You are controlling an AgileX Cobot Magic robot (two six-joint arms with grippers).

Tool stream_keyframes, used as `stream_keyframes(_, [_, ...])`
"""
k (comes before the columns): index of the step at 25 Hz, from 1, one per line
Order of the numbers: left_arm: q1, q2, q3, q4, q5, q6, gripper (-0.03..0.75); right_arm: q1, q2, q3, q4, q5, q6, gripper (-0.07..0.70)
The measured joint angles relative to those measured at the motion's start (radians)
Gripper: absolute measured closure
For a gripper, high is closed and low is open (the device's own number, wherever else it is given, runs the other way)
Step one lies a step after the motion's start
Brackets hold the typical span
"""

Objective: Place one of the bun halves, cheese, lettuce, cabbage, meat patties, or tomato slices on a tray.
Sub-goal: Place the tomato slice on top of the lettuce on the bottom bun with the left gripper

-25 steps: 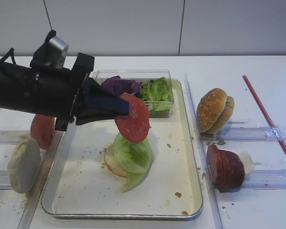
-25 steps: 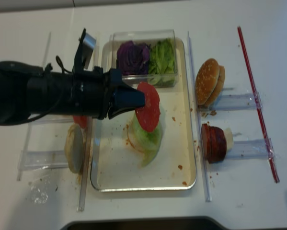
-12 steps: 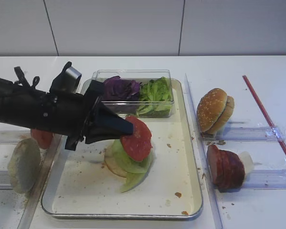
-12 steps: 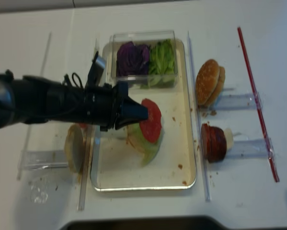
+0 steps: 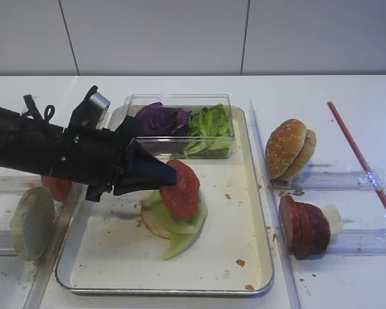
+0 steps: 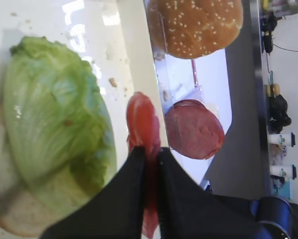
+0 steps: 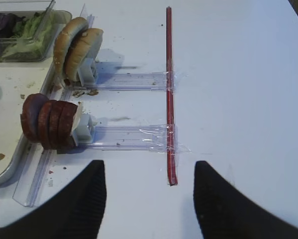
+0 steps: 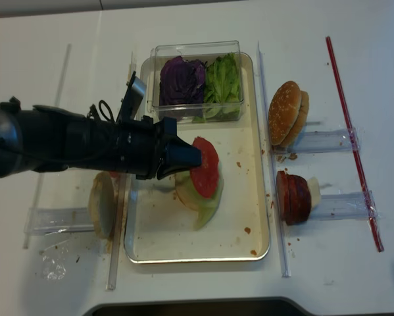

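My left gripper (image 5: 171,179) is shut on a red tomato slice (image 5: 182,189), holding it tilted just over a lettuce leaf (image 5: 183,226) that lies on a bun half (image 5: 151,223) in the silver tray (image 5: 115,257). In the left wrist view the tomato slice (image 6: 142,122) shows edge-on between the black fingertips (image 6: 134,164), beside the lettuce (image 6: 54,119). From above, the slice (image 8: 205,168) covers part of the lettuce (image 8: 210,204). Whether they touch I cannot tell. My right gripper (image 7: 149,169) stands open over bare table, holding nothing.
A clear box (image 5: 180,100) at the tray's back holds purple cabbage (image 5: 160,116) and lettuce (image 5: 209,122). Right of the tray stand bun halves (image 5: 289,148) and meat patties (image 5: 305,226) on racks, with a red strip (image 5: 360,158) beyond. At the left are more tomato slices (image 5: 54,187) and a grey-white disc (image 5: 31,222).
My left gripper has come down and flattened out, bringing the tomato slice from above the tray down onto the lettuce stack. Its grip stays shut.
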State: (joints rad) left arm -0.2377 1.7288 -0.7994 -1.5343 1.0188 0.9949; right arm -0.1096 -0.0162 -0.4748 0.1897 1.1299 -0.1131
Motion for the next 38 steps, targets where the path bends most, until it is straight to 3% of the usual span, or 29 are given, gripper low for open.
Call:
stream_keyframes(6, [0.000, 0.008, 0.000, 0.000, -0.025, -0.013, 0.706, 0.000, 0.000, 0.000, 0.000, 0.000, 0.000, 0.226])
stream_keyframes(24, [0.002, 0.082, 0.000, -0.010, -0.029, -0.013, 0.697, 0.000, 0.000, 0.000, 0.000, 0.000, 0.000, 0.226])
stream_keyframes(27, [0.008, 0.082, 0.000, -0.010, -0.029, -0.013, 0.631, 0.000, 0.000, 0.000, 0.000, 0.000, 0.000, 0.226])
stream_keyframes(35, [0.031, 0.082, 0.000, -0.008, 0.000, -0.029, 0.323, 0.000, 0.000, 0.000, 0.000, 0.000, 0.000, 0.226])
stream_keyframes(38, [0.034, 0.082, 0.000, -0.005, 0.011, -0.036, 0.264, 0.000, 0.000, 0.000, 0.000, 0.000, 0.000, 0.226])
